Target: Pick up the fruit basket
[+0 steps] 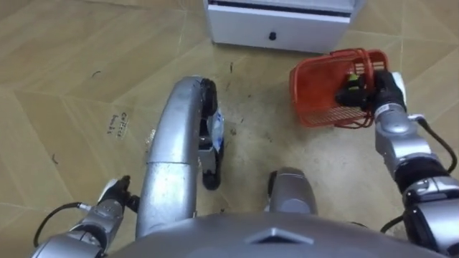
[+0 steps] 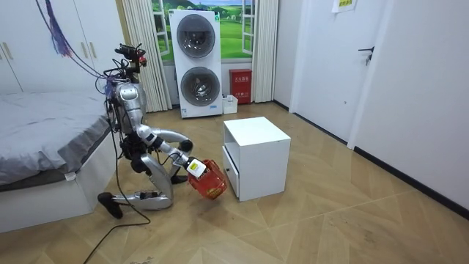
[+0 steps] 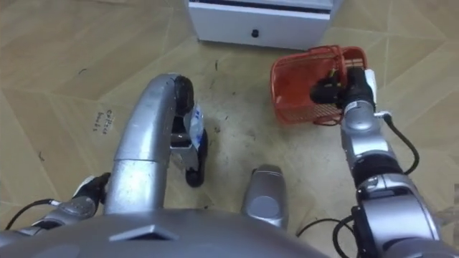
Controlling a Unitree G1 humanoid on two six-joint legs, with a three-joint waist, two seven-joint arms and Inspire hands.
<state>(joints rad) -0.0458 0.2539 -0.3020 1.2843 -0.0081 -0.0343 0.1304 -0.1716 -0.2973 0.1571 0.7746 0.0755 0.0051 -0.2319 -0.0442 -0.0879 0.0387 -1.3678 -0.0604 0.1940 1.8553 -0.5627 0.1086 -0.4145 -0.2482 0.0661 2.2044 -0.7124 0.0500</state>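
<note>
Looking at the right hand, its dark fingers are curled over the near-side rim of the red basket, by the handle, so it's got a grip on it. The bulk of the basket sits on the robot's-left side of those fingers and a bit ahead of them. Its long side runs roughly crosswise away from the grip. It's tipped, with the open mouth facing back up at the robot's head. In the room view the basket hangs low off the hand, just beside the white cabinet. I can't tell if its bottom touches the floor.

The left hand is way off on the other side, low by the robot's knee, and it's open. So my guess is the lift is all on the right arm. With the weight off to one side of the grip, it could swing or bump the cabinet on the way up.
</note>
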